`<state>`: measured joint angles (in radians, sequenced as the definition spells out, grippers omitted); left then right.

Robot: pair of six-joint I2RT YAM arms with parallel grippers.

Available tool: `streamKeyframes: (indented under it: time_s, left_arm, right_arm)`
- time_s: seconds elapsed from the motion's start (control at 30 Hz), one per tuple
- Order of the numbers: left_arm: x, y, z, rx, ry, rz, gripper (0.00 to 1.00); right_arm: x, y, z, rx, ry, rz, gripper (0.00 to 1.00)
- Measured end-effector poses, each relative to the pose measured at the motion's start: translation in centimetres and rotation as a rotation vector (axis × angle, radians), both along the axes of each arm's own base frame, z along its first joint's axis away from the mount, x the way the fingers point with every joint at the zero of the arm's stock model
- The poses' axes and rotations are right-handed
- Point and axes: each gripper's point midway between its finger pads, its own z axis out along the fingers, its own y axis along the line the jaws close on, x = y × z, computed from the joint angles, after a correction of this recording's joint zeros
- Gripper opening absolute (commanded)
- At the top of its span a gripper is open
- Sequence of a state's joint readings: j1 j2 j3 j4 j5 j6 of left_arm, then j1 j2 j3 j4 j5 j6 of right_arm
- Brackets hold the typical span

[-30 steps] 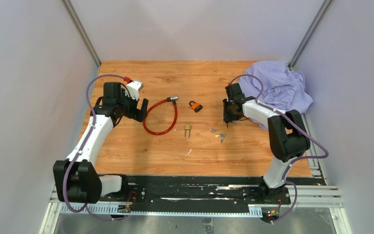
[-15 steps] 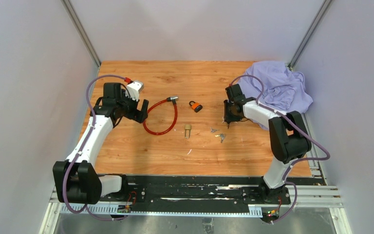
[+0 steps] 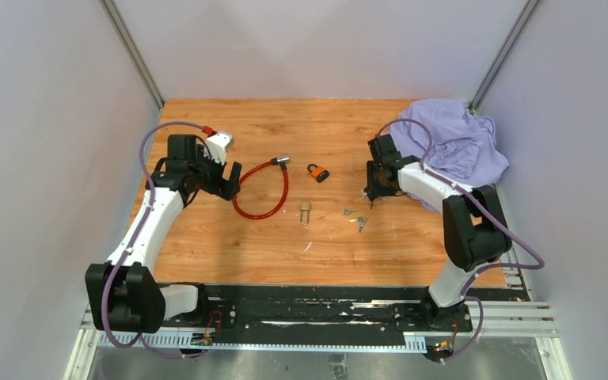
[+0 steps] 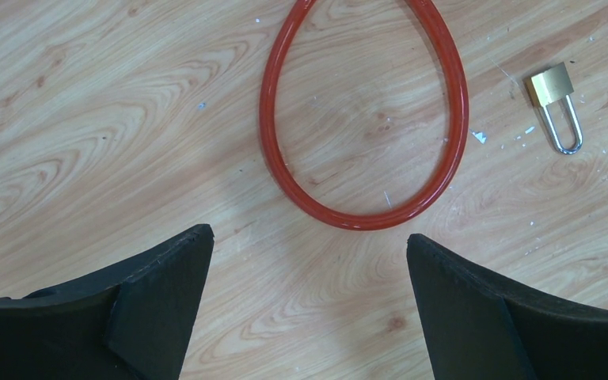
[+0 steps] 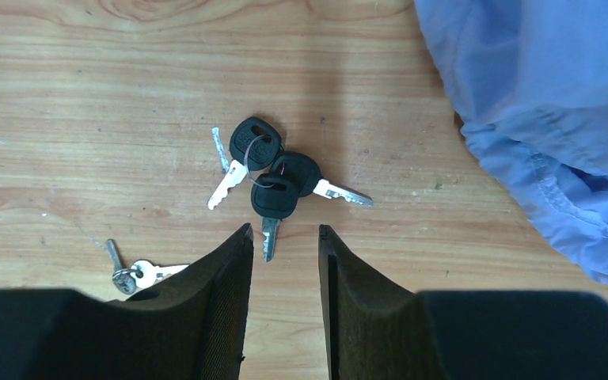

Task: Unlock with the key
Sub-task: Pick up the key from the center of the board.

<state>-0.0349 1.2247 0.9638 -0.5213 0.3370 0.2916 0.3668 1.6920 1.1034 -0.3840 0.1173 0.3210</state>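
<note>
A bunch of black-headed keys [image 5: 273, 178] lies on the wooden table just ahead of my right gripper [image 5: 283, 228]. The gripper's jaws stand a narrow gap apart with nothing between them, and one key tip points into the gap. A small ring of silver keys [image 5: 131, 273] lies to the left; it also shows in the top view [image 3: 359, 222]. A brass padlock [image 3: 305, 211] and an orange padlock [image 3: 317, 172] lie mid-table. A red cable lock [image 4: 364, 119] lies ahead of my left gripper [image 4: 309, 237], which is wide open and empty. The brass padlock also shows in the left wrist view [image 4: 554, 95].
A crumpled lilac cloth [image 3: 455, 146] lies at the back right, close beside my right gripper [image 3: 374, 190]; its edge shows in the right wrist view [image 5: 546, 103]. My left gripper [image 3: 228, 184] is near the table's left edge. Grey walls enclose the table [image 3: 206, 237].
The right arm's elbow has swung a little to the right and the right gripper has shifted slightly. The left arm has not moved.
</note>
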Motion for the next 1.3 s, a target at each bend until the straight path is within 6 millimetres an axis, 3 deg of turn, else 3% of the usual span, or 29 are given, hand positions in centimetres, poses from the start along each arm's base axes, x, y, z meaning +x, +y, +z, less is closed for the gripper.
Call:
streamKeyframes:
  time_s: [0.27,0.5,0.8,0.97,1.17,1.3]
  left_arm:
    - [-0.1,-0.1,0.3,0.001,-0.006,-0.015,0.96]
    - [-0.2,-0.3,0.5,-0.009,-0.004,-0.025,0.96]
    - [-0.5,-0.5,0.4,-0.017,0.009,-0.034,0.96]
    - [-0.6,-0.7,0.4,-0.022,0.011,-0.038,0.96]
    - [-1.0,-1.5,0.6,-0.057,0.023,-0.071,0.98]
    - [-1.5,-2.3,0.8,-0.098,0.035,-0.106,0.98]
  right_arm:
    - [-0.3,-0.1,-3.0,-0.031,0.084,-0.001,0.35]
    - [0.4,0.2,-3.1,-0.025,0.082,-0.01,0.32]
    - [0.6,1.0,-3.1,-0.014,0.074,-0.021,0.01]
    - [0.6,1.1,-3.1,-0.011,0.074,-0.027,0.01]
    - [0.3,2.2,-2.0,0.053,0.071,-0.011,0.01]
    - [0.3,4.1,1.5,0.177,0.018,0.012,0.01]
